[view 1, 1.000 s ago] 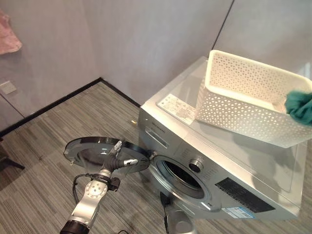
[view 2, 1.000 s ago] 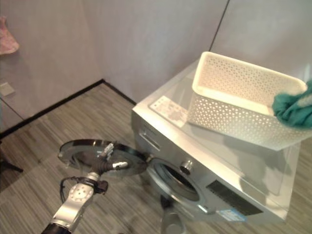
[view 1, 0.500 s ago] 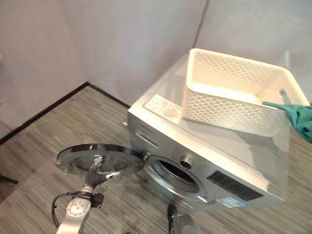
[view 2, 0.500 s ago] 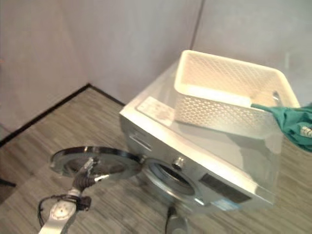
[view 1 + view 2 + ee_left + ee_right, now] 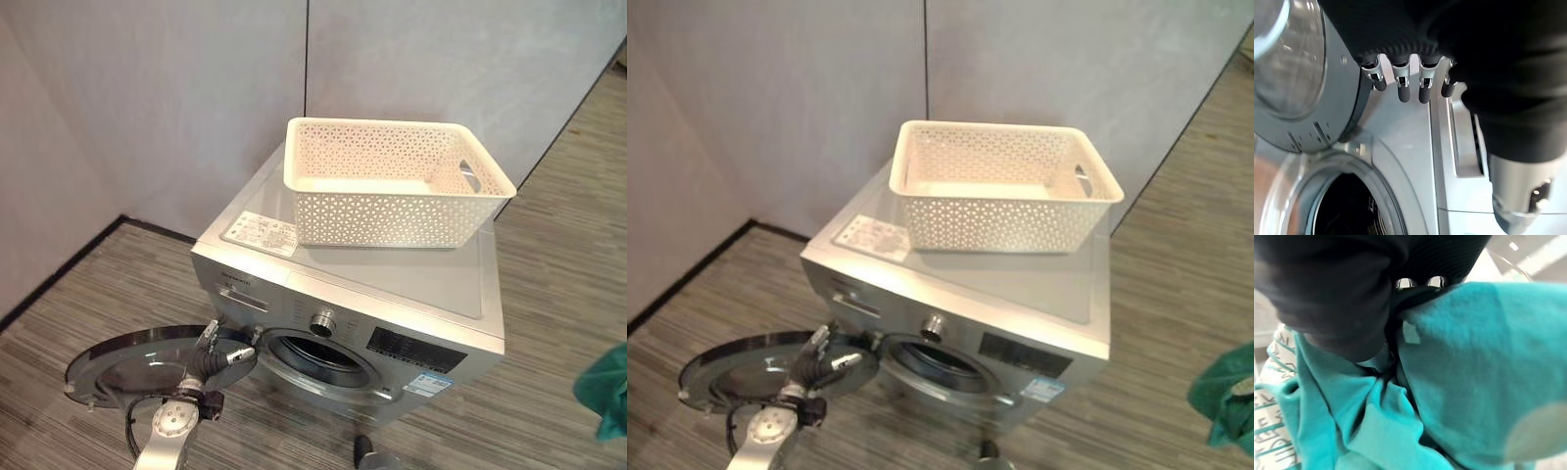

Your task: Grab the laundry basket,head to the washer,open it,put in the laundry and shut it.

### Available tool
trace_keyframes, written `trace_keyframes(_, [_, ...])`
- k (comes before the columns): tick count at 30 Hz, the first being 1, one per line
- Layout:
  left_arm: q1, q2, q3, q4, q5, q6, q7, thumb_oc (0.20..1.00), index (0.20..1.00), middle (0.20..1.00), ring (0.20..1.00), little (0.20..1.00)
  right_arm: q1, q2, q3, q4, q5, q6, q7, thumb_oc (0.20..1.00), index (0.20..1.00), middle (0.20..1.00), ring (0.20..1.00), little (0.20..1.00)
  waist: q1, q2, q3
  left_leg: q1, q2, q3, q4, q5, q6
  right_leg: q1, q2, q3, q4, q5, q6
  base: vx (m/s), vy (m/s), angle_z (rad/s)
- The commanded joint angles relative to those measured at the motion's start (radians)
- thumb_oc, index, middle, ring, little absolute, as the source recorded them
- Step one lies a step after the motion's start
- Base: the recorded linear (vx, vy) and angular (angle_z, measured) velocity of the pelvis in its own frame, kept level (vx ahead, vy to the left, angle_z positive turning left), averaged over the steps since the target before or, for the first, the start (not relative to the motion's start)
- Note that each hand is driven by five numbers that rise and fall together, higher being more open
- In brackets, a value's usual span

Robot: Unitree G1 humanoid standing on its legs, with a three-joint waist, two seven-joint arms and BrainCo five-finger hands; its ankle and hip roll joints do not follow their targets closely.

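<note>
Your left hand nearest: fingers straight and relaxed, holding nothing, resting by inner edge of one round washer door, which lies swung fully open.

Just past that hand: one drum opening, unobstructed.

Your right hand: curled tight round one teal garment, which hangs at far right over bare floor, well apart from washer.

Beyond: one white laundry basket upright on washer top, toward back edge.

Wall close behind washer.
</note>
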Motion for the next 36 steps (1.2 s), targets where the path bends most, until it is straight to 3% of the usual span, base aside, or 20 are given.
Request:
trace_keyframes(1, [-0.002, 0.066, 0.025, -0.069, -0.014, -0.036, 0.016, 1.0, 1.0, 1.0, 1.0, 1.0, -0.017, 0.011, -0.023, -0.025, 0.074, -0.04, -0.029, 0.2, 0.2, 0.2, 0.2, 0.2, -0.023, -0.072, 0.021, -0.072, -0.025, -0.028, 0.049, -0.106, 0.112, 0.052, -0.1, 0.016, 0.004, 0.097, 0.085, 0.0, 0.041, -0.06])
trace_keyframes(4, [0.001, 0.072, 0.021, -0.061, -0.021, -0.039, 0.018, 1.0, 1.0, 1.0, 1.0, 1.0, -0.022, 0.051, 0.045, 0.011, 0.129, -0.06, -0.007, 0.2, 0.2, 0.2, 0.2, 0.2, -0.029, -0.07, 0.029, -0.065, -0.034, -0.021, 0.041, -0.106, 0.117, 0.043, -0.101, 0.026, 0.008, 0.103, 0.085, -0.01, 0.058, -0.09])
trace_keyframes(9, [0.001, 0.073, 0.021, -0.061, -0.021, -0.039, 0.018, 1.0, 1.0, 1.0, 1.0, 1.0, -0.022, 0.051, 0.045, 0.012, 0.129, -0.06, -0.007, 0.2, 0.2, 0.2, 0.2, 0.2, -0.029, -0.071, 0.029, -0.065, -0.034, -0.021, 0.041, -0.106, 0.117, 0.043, -0.101, 0.026, 0.008, 0.103, 0.085, 0.0, 0.017, -0.14])
trace_keyframes(10, [-0.001, 0.07, -0.001, -0.051, -0.038, -0.034, 0.021, 1.0, 1.0, 1.0, 1.0, 1.0, -0.052, 0.146, 0.24, 0.05, 0.28, -0.094, 0.105, 0.2, 0.2, 0.2, 0.2, 0.2, -0.025, -0.054, 0.047, -0.062, -0.046, -0.014, 0.04, -0.11, 0.121, 0.032, -0.108, 0.032, 0.007, 0.116, 0.085, -0.01, 0.083, 0.0])
trace_keyframes(11, [0.0, 0.077, 0.006, -0.048, -0.039, -0.036, 0.022, 1.0, 1.0, 1.0, 1.0, 1.0, -0.058, 0.146, 0.25, 0.06, 0.289, -0.101, 0.104, 0.2, 0.2, 0.2, 0.2, 0.2, -0.028, -0.063, 0.047, -0.061, -0.046, -0.012, 0.04, -0.111, 0.122, 0.032, -0.108, 0.034, 0.006, 0.116, 0.085, -0.02, 0.129, -0.03])
trace_keyframes(13, [-0.022, 0.094, -0.043, -0.033, -0.047, -0.047, 0.024, 1.0, 1.0, 1.0, 1.0, 1.0, -0.142, 0.231, 0.503, 0.195, 0.517, -0.154, 0.214, 0.2, 0.2, 0.2, 0.2, 0.2, -0.004, -0.056, 0.078, -0.09, -0.061, -0.024, 0.052, -0.106, 0.113, 0.032, -0.134, 0.016, -0.03, 0.147, 0.089, -0.04, 0.08, -0.12])
trace_keyframes(18, [-0.027, 0.099, -0.054, -0.035, -0.046, -0.051, 0.024, 1.0, 1.0, 1.0, 1.0, 1.0, -0.165, 0.253, 0.566, 0.233, 0.573, -0.161, 0.239, 0.2, 0.2, 0.2, 0.2, 0.2, 0.006, -0.051, 0.09, -0.108, -0.068, -0.035, 0.057, -0.103, 0.11, 0.028, -0.143, 0.009, -0.041, 0.157, 0.091, -0.04, 0.028, 0.13])
trace_keyframes(19, [-0.035, 0.1, -0.07, -0.037, -0.053, -0.061, 0.029, 1.0, 1.0, 1.0, 1.0, 1.0, -0.203, 0.281, 0.654, 0.29, 0.637, -0.16, 0.264, 0.2, 0.2, 0.2, 0.2, 0.2, 0.028, -0.038, 0.109, -0.14, -0.074, -0.045, 0.063, -0.097, 0.106, 0.019, -0.154, -0.002, -0.06, 0.163, 0.092, -0.08, 0.031, 0.29])
trace_keyframes(21, [-0.036, 0.102, -0.067, -0.036, -0.053, -0.062, 0.029, 1.0, 1.0, 1.0, 1.0, 1.0, -0.21, 0.281, 0.657, 0.299, 0.64, -0.166, 0.265, 0.2, 0.2, 0.2, 0.2, 0.2, 0.023, -0.039, 0.108, -0.145, -0.074, -0.047, 0.066, -0.098, 0.106, 0.017, -0.154, -0.004, -0.062, 0.165, 0.092, -0.08, 0.045, 0.29])
trace_keyframes(23, [-0.067, 0.1, -0.099, -0.041, -0.064, -0.077, 0.046, 1.0, 1.0, 1.0, 1.0, 1.0, -0.302, 0.278, 0.769, 0.36, 0.683, -0.176, 0.263, 0.2, 0.2, 0.2, 0.2, 0.2, 0.06, -0.013, 0.15, -0.222, -0.1, -0.076, 0.092, -0.088, 0.105, -0.013, -0.181, -0.032, -0.07, 0.16, 0.092, -0.18, 0.132, 0.27])
trace_keyframes(30, [-0.084, 0.097, -0.141, -0.055, -0.078, -0.086, 0.042, 1.0, 1.0, 1.0, 1.0, 1.0, -0.354, 0.259, 0.827, 0.343, 0.707, -0.191, 0.264, 0.2, 0.2, 0.2, 0.2, 0.2, 0.08, 0.002, 0.188, -0.29, -0.11, -0.108, 0.131, -0.09, 0.11, -0.043, -0.202, -0.056, -0.044, 0.154, 0.091, -0.06, 0.024, 0.33])
trace_keyframes(36, [-0.143, 0.093, -0.185, -0.062, -0.104, -0.095, 0.076, 1.0, 1.0, 1.0, 1.0, 1.0, -0.485, 0.276, 0.872, 0.377, 0.747, -0.22, 0.207, 0.2, 0.2, 0.2, 0.2, 0.2, 0.105, 0.021, 0.255, -0.372, -0.102, -0.118, 0.186, -0.09, 0.116, -0.126, -0.198, -0.043, 0.029, 0.102, 0.073, -0.11, 0.008, 0.14])
